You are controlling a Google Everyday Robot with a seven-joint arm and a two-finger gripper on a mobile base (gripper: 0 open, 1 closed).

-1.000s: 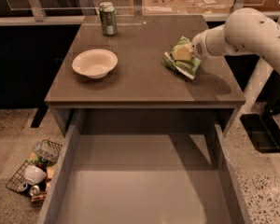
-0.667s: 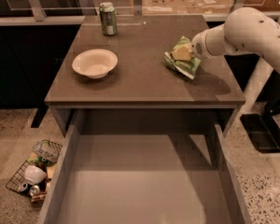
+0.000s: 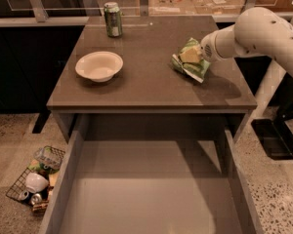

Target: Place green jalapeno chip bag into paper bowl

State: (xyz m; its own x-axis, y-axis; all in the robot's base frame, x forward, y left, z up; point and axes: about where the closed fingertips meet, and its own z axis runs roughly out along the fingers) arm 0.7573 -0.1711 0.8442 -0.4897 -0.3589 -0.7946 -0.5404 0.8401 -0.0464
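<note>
The white arm reaches in from the side, and its pincer (image 3: 194,56) is right on the green jalapeno chip bag (image 3: 191,68). The pincer touches the top of the bag, near the edge of the surface (image 3: 151,84) on the arm's side. I cannot tell if the pincer is clenched on the bag or only resting on it, because the bag and the end of the arm hide that part. Nothing has really changed from a moment ago. The arm is in the same spot, the bag is in the same spot under the pincer, and the bowl has not been touched. I think this means the robot has only just got hold of the bag and has not begun to carry it. The paper bowl (image 3: 99,65) sits well away from the pincer, across the surface, and there is nothing in it. The green drink can (image 3: 113,19) stands about as far from the pincer as the bowl, near the back edge. A big open drawer (image 3: 146,189) sticks out below the pincer. The bag must next go up and over to the bowl, and it may hang over the rim.
</note>
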